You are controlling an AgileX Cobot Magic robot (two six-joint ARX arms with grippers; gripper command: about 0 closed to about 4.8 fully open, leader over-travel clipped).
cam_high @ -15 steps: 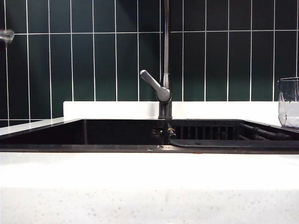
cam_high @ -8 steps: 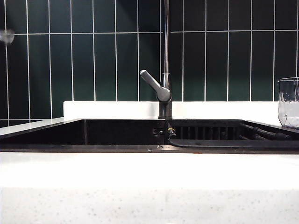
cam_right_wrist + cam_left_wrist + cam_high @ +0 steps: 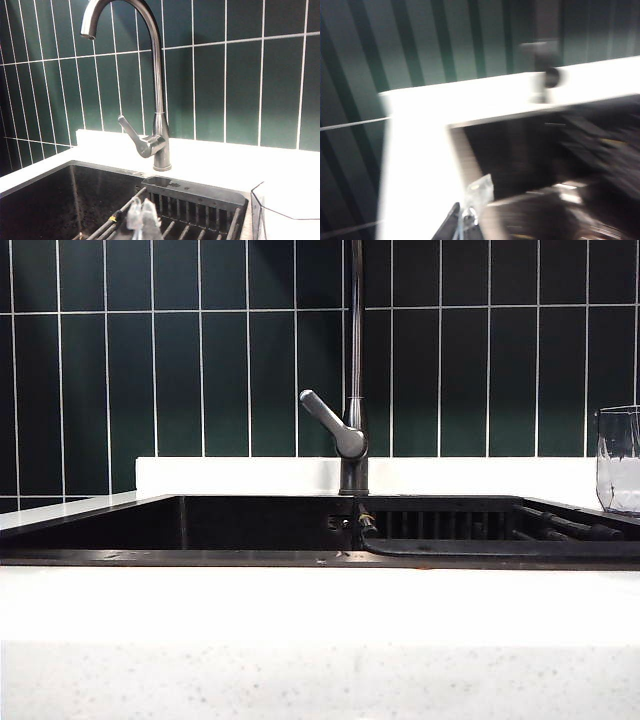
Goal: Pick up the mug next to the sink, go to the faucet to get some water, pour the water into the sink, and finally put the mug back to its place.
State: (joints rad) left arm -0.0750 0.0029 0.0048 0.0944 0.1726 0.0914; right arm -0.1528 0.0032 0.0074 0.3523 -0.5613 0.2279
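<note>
Above sink (image 3: 60,200), both end effectors (image 3: 141,212) closed.

Exterior cam is set low, at counter (image 3: 320,610) height, facing the tiled wall (image 3: 200,370) head-on across the sink (image 3: 250,525); faucet (image 3: 352,430) is centred, top cropped. Left wrist cam is held above the sink's corner, looking down at an angle, pic blurred. Right wrist cam is aimed over the basin at the faucet (image 3: 157,115), closer in. Sink, faucet and wall are shared by all three views.
</note>
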